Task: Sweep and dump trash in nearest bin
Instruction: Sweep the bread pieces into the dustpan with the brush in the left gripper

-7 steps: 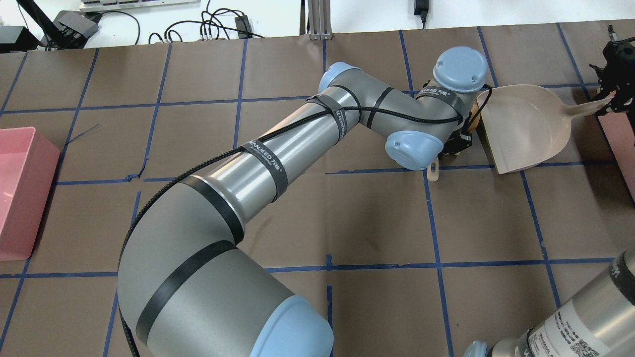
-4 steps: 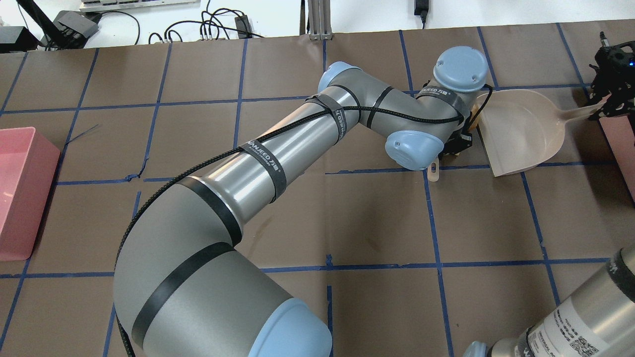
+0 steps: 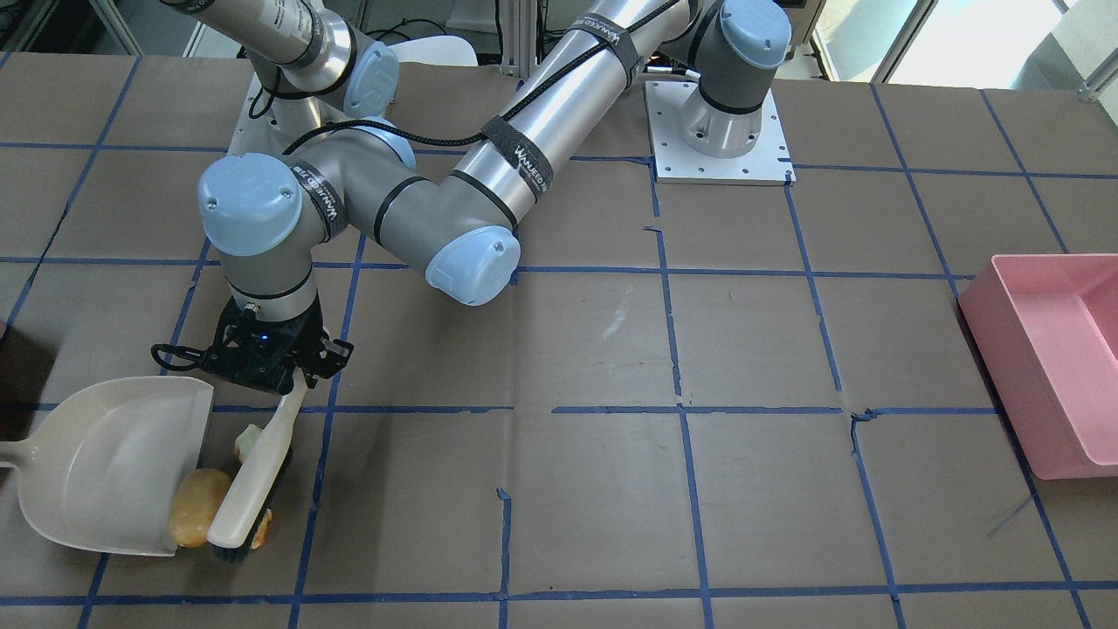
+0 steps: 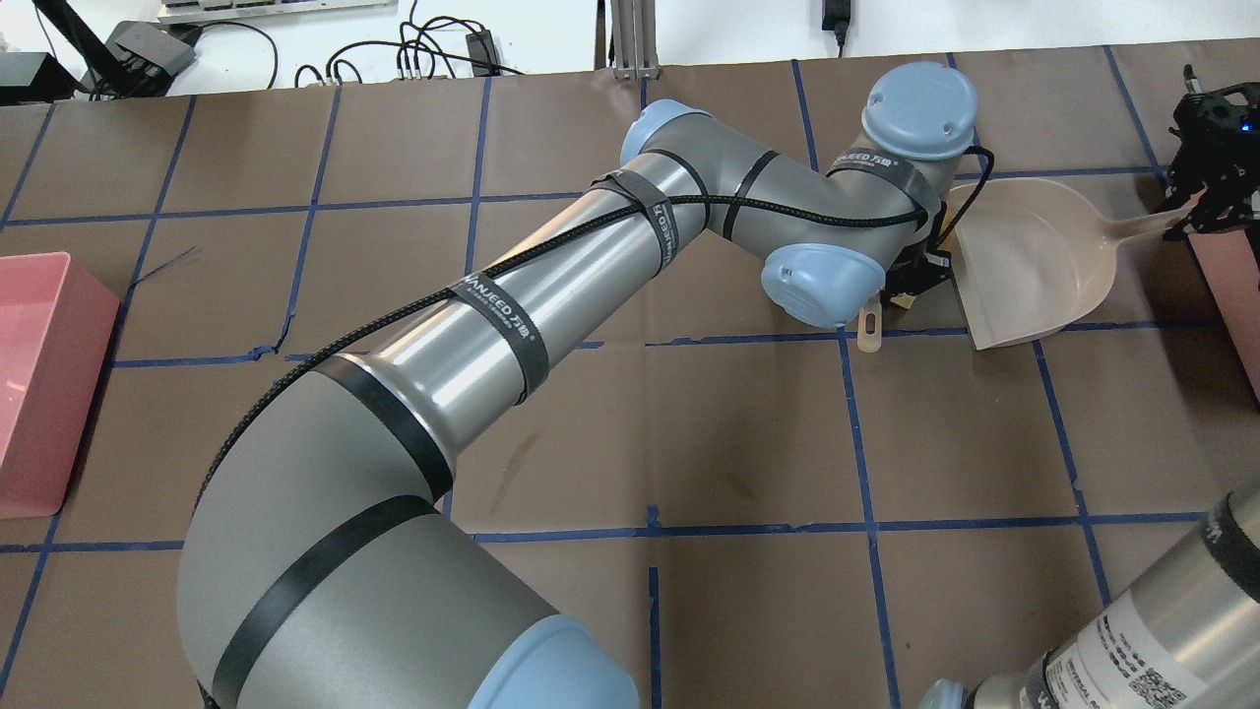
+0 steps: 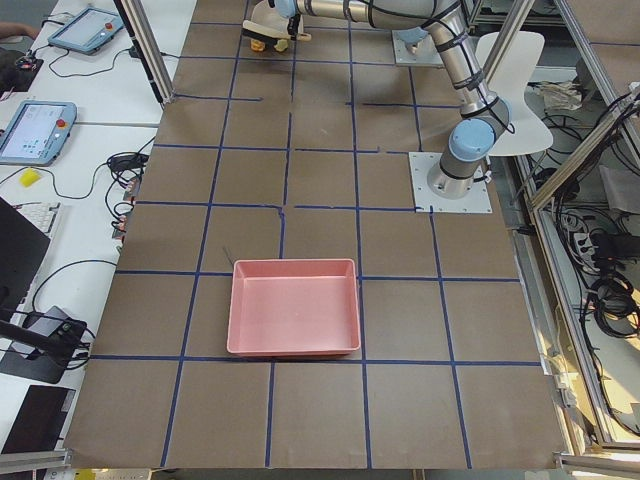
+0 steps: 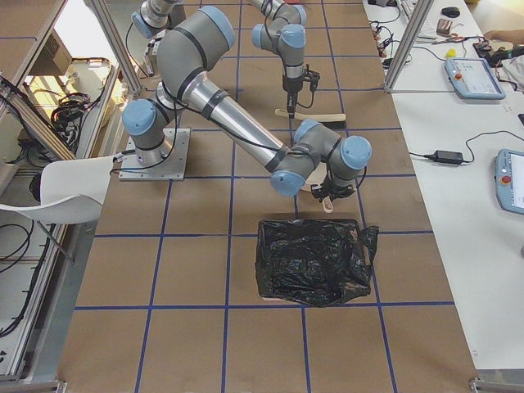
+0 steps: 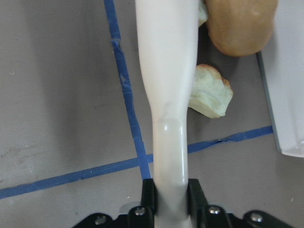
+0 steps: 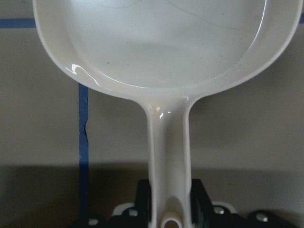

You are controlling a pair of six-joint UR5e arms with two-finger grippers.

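My left gripper [image 3: 262, 360] is shut on the handle of a cream brush [image 3: 253, 472], seen close in the left wrist view [image 7: 167, 95]. The brush head is held above the table beside the dustpan's mouth. The tan potato-like lump [image 3: 199, 507] lies against the dustpan's front edge and also shows in the left wrist view [image 7: 242, 23]. One pale bread piece [image 7: 209, 92] lies next to the brush handle. A second piece [image 3: 262, 527] peeks out by the bristles. My right gripper [image 4: 1216, 207] is shut on the handle of the beige dustpan [image 4: 1034, 261], whose pan [image 8: 166, 38] holds nothing.
A pink bin [image 3: 1057, 349] stands on the table on my left side. A bin lined with a black bag [image 6: 315, 262] stands close to the dustpan on my right side. Blue tape lines grid the brown table.
My left wrist and the brush have risen a little. The dustpan and my right gripper have shifted slightly left, toward the brush.
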